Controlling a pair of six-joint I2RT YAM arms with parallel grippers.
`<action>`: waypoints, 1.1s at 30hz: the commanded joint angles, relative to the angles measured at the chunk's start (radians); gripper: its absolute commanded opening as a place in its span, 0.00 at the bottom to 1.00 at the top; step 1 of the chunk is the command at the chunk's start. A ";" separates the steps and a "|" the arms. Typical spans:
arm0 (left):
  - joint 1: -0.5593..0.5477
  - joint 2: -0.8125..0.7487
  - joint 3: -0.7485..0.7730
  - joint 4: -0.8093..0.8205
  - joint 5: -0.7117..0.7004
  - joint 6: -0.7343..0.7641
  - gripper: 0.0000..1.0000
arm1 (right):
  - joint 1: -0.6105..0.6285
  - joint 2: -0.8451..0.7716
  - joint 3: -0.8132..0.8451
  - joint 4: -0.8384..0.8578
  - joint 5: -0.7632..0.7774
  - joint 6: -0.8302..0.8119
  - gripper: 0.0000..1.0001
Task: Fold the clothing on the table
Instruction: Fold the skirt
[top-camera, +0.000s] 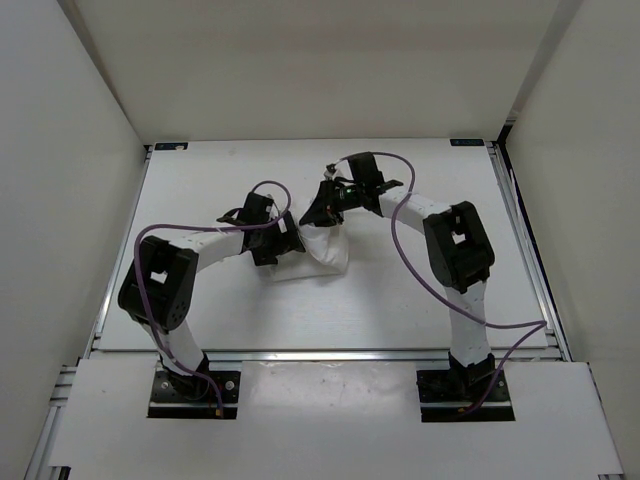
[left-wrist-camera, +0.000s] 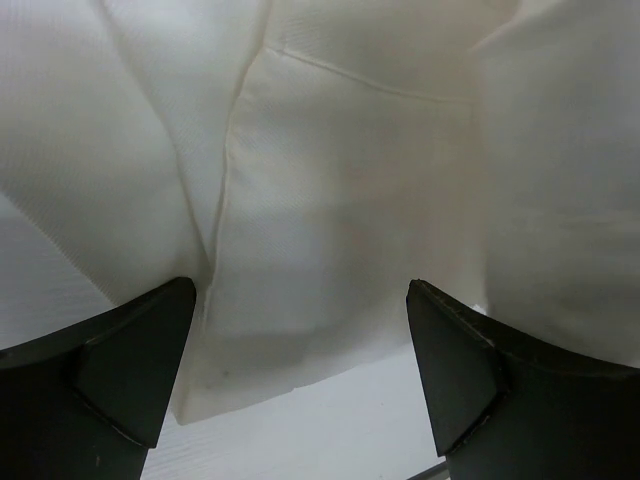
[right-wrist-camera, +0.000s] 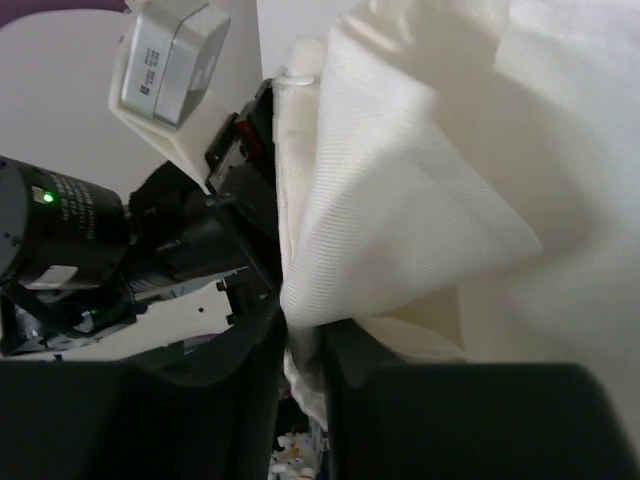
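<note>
- The white garment of thin, crinkly fabric (top-camera: 325, 258) lies bunched in a small heap about the middle of the matte white rectangular table (top-camera: 200, 180), well apart from all four edges and corners.
- The left gripper (left-wrist-camera: 300, 290) hangs low over the heap's left side with its claw spread wide. In its wrist view a seamed panel of cloth lies between the fingers, and neither finger is seen touching it.
- The right gripper (right-wrist-camera: 305, 345) is at the heap's upper middle. Its claw is nearly pressed together, pinching a fold of the cloth in the narrow slit between the jaws. The cloth drapes away from there, so that part looks raised off the table.
- Step in hand, as I judge it: the right arm holds up a fold to lay it over the rest. The garment is far from neat, so the task looks less than half done.
- The next move calls for setting the pinched fold down flat before letting go. The left claw should pin or take an edge, so the soft fabric does not slide or bunch.
</note>
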 joint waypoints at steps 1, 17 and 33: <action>0.017 -0.047 -0.028 -0.049 -0.037 0.021 0.99 | 0.007 0.009 -0.005 0.126 -0.064 0.056 0.28; 0.204 -0.217 0.157 -0.236 -0.089 0.105 0.98 | -0.058 -0.092 -0.053 0.480 -0.114 0.200 0.87; -0.075 -0.206 0.179 -0.185 -0.011 -0.057 0.99 | -0.137 -0.345 -0.120 -0.397 0.496 -0.427 0.82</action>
